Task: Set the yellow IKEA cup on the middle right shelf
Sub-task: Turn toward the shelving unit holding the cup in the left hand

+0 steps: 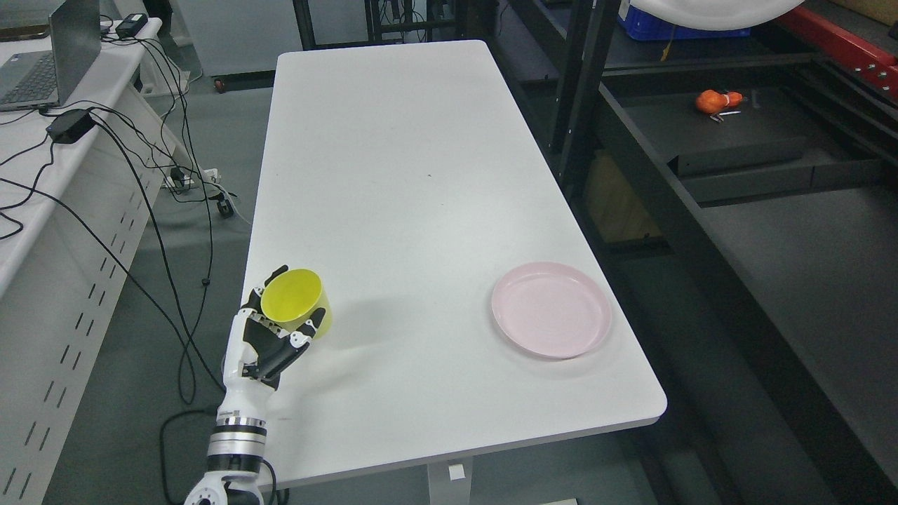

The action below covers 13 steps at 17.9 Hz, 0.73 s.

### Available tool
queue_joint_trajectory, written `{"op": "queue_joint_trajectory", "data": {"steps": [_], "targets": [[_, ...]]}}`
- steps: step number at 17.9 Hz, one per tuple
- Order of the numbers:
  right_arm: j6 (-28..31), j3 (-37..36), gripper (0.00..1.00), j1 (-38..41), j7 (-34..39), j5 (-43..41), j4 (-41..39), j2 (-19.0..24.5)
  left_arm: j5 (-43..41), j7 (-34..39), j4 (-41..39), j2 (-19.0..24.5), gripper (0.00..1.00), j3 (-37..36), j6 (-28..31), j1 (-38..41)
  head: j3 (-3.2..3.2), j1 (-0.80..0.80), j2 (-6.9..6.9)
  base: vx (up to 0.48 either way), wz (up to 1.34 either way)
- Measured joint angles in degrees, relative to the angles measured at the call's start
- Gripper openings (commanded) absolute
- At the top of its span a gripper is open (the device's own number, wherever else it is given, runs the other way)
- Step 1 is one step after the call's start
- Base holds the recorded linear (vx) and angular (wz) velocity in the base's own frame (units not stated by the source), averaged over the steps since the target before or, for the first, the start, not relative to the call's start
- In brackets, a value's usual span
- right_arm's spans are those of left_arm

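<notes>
I'm looking down on a white table (414, 175) over grey floor, with a dark shelf unit (772, 231) past its right edge and a cabled desk (42, 182) to the left. A pink plate (551, 309) lies near the front right corner. At the front left edge my left hand (270, 337) is wrapped around the yellow cup (295, 298), which tilts with its mouth facing up toward me.

Bright, even overhead light washes the white table (421, 175) (soft shadows only), while the sharp frame dims rightward.

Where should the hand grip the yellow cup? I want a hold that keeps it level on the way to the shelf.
Around the side wall, from the left: the yellow cup is tilted, mouth facing up toward me, and the left hand already wraps it there.
</notes>
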Motion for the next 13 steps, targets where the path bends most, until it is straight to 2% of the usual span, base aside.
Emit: {"op": "queue_joint_trajectory", "data": {"steps": [6, 13], "targets": [[0.0, 0.0, 0.99, 0.0, 0.0, 0.0, 0.0, 0.0, 2.7, -1.4, -2.2, 0.0, 0.01, 0.7, 0.4, 1.9, 0.0, 0.0, 0.0, -0.033, -0.03], [0.0, 0.0, 0.99, 0.0, 0.0, 0.0, 0.0, 0.0, 3.9, -1.4, -3.5, 0.0, 0.02, 0.6, 0.7, 2.2, 0.0, 0.0, 0.0, -0.162, -0.23]]}}
